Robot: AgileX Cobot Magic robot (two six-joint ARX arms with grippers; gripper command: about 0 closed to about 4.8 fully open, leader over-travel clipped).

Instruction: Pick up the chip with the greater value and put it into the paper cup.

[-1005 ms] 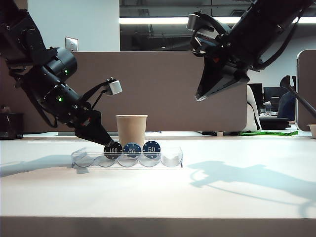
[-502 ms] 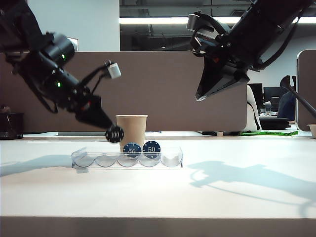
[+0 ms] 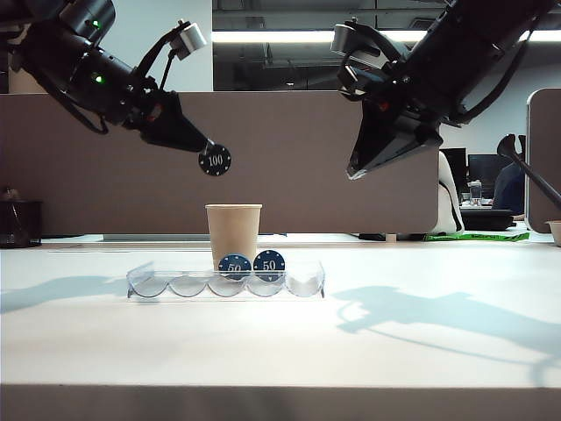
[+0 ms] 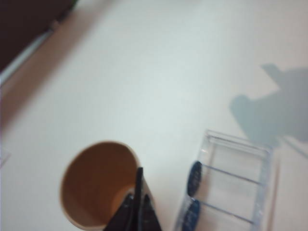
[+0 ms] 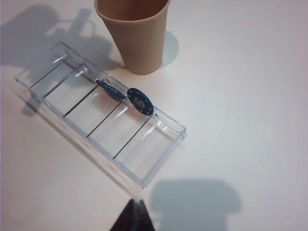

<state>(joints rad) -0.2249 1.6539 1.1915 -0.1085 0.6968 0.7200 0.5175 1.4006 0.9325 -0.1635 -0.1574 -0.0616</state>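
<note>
The chip with the greater value (image 3: 215,160), black with a white "100", hangs in the air above the paper cup (image 3: 233,231) and slightly to its left. My left gripper (image 3: 208,148) is shut on its upper edge. In the left wrist view the chip (image 4: 139,184) shows edge-on between the fingers of the left gripper (image 4: 138,201), over the near rim of the open paper cup (image 4: 94,185). My right gripper (image 3: 352,172) hangs high at the right, shut and holding nothing; in its wrist view the right gripper (image 5: 136,206) is just outside the tray's long side.
A clear scalloped tray (image 3: 158,284) lies in front of the cup with two blue "50" chips (image 3: 234,266) (image 3: 269,262) upright in it. A brown partition runs behind the table. The table's front edge is close to the exterior camera.
My left gripper has lifted the 100 chip out of the tray and carried it up to well above the cup's rim. The right arm has not moved.
</note>
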